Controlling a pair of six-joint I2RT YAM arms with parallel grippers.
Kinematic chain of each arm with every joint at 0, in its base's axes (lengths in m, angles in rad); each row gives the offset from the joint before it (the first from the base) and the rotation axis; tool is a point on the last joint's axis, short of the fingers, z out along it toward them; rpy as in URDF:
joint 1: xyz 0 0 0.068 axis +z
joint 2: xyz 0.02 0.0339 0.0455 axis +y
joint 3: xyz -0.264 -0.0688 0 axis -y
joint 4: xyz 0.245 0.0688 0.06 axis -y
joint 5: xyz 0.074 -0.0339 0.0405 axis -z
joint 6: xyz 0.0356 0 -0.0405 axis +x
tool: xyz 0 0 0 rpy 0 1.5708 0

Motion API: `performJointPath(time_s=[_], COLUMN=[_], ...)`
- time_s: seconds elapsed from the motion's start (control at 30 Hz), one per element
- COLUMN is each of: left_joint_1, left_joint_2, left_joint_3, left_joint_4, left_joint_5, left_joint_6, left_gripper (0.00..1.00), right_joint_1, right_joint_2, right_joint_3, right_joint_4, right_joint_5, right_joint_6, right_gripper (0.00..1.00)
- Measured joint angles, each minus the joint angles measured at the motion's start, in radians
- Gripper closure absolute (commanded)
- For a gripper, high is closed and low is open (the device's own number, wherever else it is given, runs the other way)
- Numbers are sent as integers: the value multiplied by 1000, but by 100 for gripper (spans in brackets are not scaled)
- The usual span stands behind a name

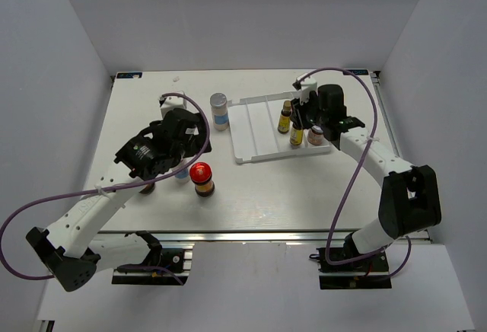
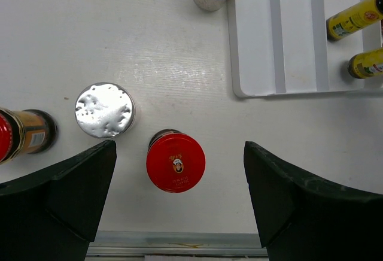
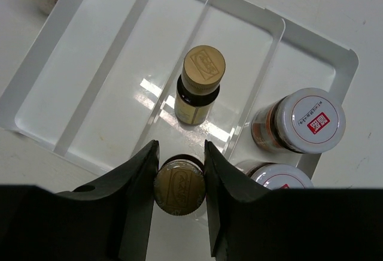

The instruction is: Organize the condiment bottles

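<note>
Right claw (image 3: 179, 153) around yellow bottle (image 3: 179, 190)

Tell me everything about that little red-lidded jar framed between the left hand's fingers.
The jar is small and round, with a glossy red lid carrying a small printed emblem and a dark brownish body. It stands upright on the white table near the front edge, outside the tray. A silver-capped shaker stands close beside it, not touching. The open left hand shows a finger on either side of it in the wrist view, neither touching it.

Glossy white plastic tray (image 3: 108, 75), dimpled shiny-metal shaker cap (image 2: 105, 110).
</note>
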Motion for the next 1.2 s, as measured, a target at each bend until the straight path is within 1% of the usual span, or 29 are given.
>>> performJointPath(time_s=[0.1, 0.2, 0.23, 0.3, 0.33, 0.43, 0.53, 0.77, 0.83, 0.9, 1.0, 1.1, 1.13, 1.2], left_joint_1=[0, 0, 0, 0, 0, 0, 0, 0, 0, 0, 0, 0, 0, 0], left_joint_2=[-1, -1, -1, -1, -1, 1, 3, 5, 6, 5, 4, 2, 0, -6], left_joint_3=[-21, -27, -27, -28, -31, -42, -42, -58, -58, -58, -53, -24, -12, 9], left_joint_4=[3, 6, 11, 24, 31, 48, 60, 97, 98, 99, 93, 86, 84, 82], left_joint_5=[8, 18, 21, 29, 33, 47, 62, 88, 90, 90, 87, 78, 75, 68], left_joint_6=[-3, -4, -4, -3, -3, 0, 7, 22, 26, 31, 34, 41, 42, 43], left_gripper=[3, 2, 2, 2, 2, 2, 2, 2, 2, 2, 2, 2, 2, 2], right_joint_1=[-7, -8, -8, -9, -10, -11, -15, -20, -26, -43, -82, -95, -86, -47], right_joint_2=[3, 8, 13, 24, 29, 41, 47, 47, 42, 16, -85, -209, -235, -258], right_joint_3=[-22, -36, -37, -37, -37, -37, -37, -35, -27, -26, -26, -18, -8, 17], right_joint_4=[19, 43, 52, 65, 71, 74, 79, 79, 39, 4, -43, -63, -76, -106], right_joint_5=[-2, -3, -3, -3, -4, -6, -6, -7, -23, -60, -176, -346, -409, -522], right_joint_6=[3, 6, 7, 10, 10, 11, 11, 0, -13, -39, -134, -257, -298, -375], right_gripper=[100, 96, 89, 78, 67, 53, 46, 38, 30, 29, 28, 26, 23, 22])
